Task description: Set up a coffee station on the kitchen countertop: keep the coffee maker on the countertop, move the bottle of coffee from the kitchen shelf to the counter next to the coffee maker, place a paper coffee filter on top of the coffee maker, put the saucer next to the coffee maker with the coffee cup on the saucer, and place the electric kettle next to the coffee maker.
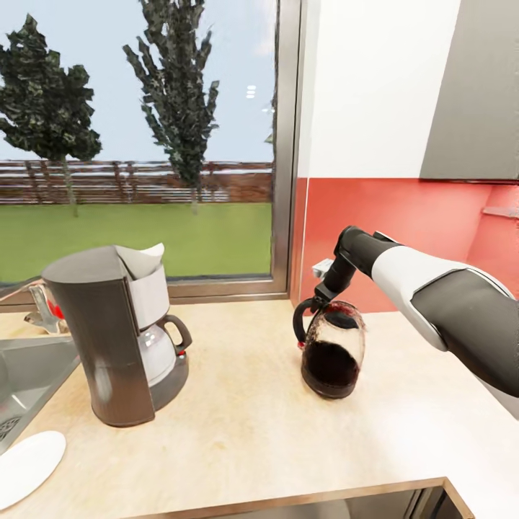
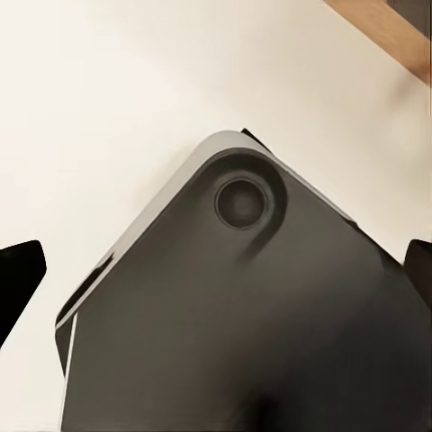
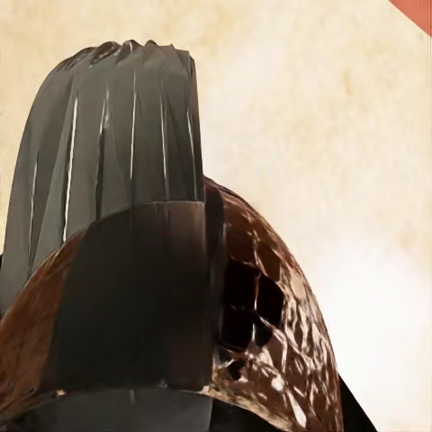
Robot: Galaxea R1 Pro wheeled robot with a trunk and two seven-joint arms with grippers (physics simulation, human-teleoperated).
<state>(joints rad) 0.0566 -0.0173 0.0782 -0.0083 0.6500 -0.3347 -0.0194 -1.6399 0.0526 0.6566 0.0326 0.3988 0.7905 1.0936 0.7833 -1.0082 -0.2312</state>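
On the beige counter (image 1: pixel 252 425) under the window (image 1: pixel 137 137) we see the coffee maker (image 1: pixel 115 339) standing upright at the left, near the sink (image 1: pixel 29 375). A white paper filter (image 1: pixel 144 259) sits in its top, poking up above the dark lid. Just below the maker, at the counter's near left corner, lies a white saucer (image 1: pixel 25 465), flat and bare.

To the right, well apart from the maker, stands the kettle (image 1: pixel 331 349), a glass body with dark contents in its lower half and a black handle on its left side. It rests upright on the counter, close to the red backsplash (image 1: pixel 404 223).

Our right arm (image 1: pixel 432 295) reaches in from the right, and the right gripper (image 1: pixel 322 292) sits at the kettle's top by the handle. We cannot tell whether its fingers are closed on the handle or merely beside it; the fingertips are hidden against the dark rim. In the right wrist view the kettle (image 3: pixel 180 297) is very close, its ribbed black handle and brown glass over the pale counter (image 3: pixel 333 135).

In the left wrist view a dark rounded body (image 2: pixel 261 306), perhaps part of the robot itself, lies over a pale surface (image 2: pixel 108 99), with the two dark fingertips of the left gripper (image 2: pixel 216 270) at the picture's edges, set wide apart and holding nothing.
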